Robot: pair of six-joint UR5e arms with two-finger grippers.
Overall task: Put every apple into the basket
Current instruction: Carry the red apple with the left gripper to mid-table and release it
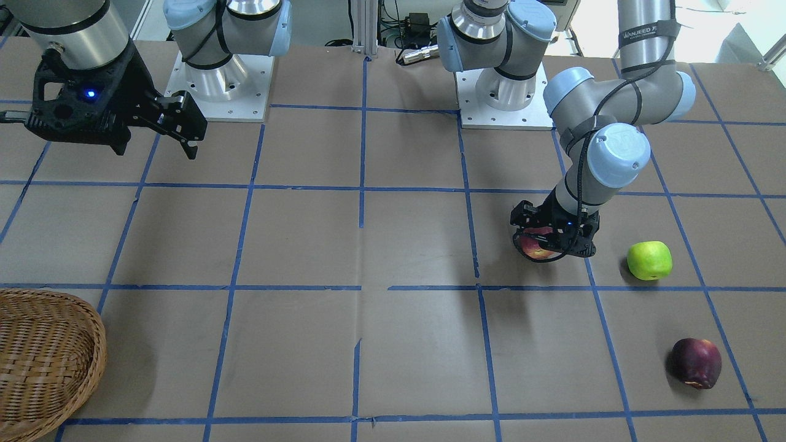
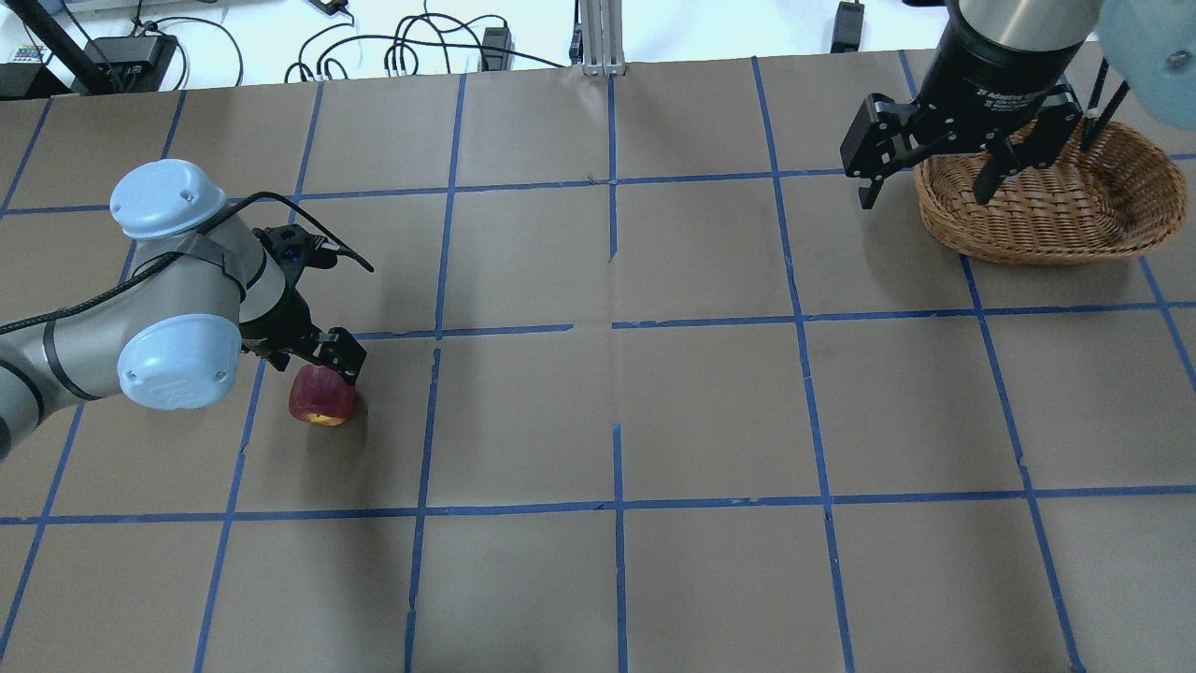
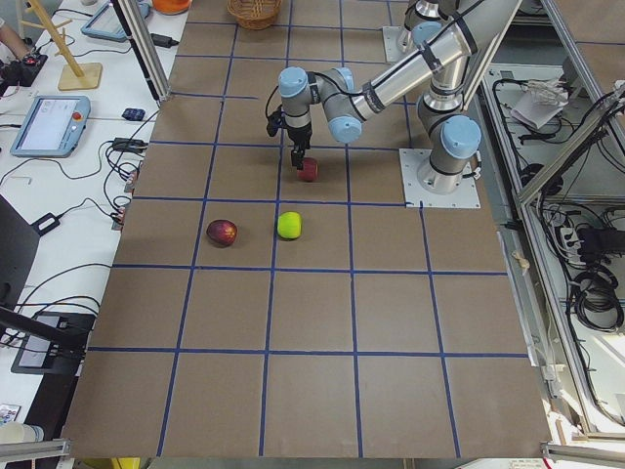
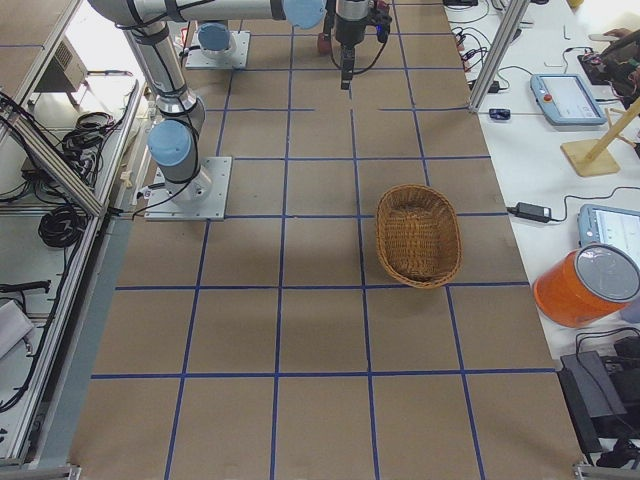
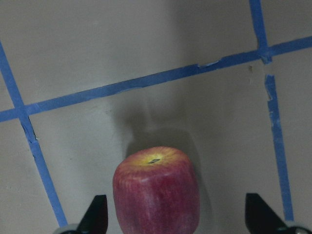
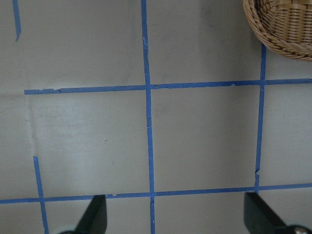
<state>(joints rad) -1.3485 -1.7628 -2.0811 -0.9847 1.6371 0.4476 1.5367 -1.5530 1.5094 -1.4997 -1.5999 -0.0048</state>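
Red apple (image 5: 156, 192) sits on the table (image 2: 710, 411) just below the left gripper's (image 1: 548, 244) fingers (image 5: 95, 214). The fingers are spread wide. Probably no contact, but the tips are cut off in the wrist view. Green apple (image 1: 649, 260) lies near it, maroon apple (image 1: 695, 363) further toward the table edge. Basket (image 2: 1056, 224) is well apart at the other end. Right gripper (image 2: 927, 198) hangs raised over the table, apart from the basket, fingers spread, holding nothing.
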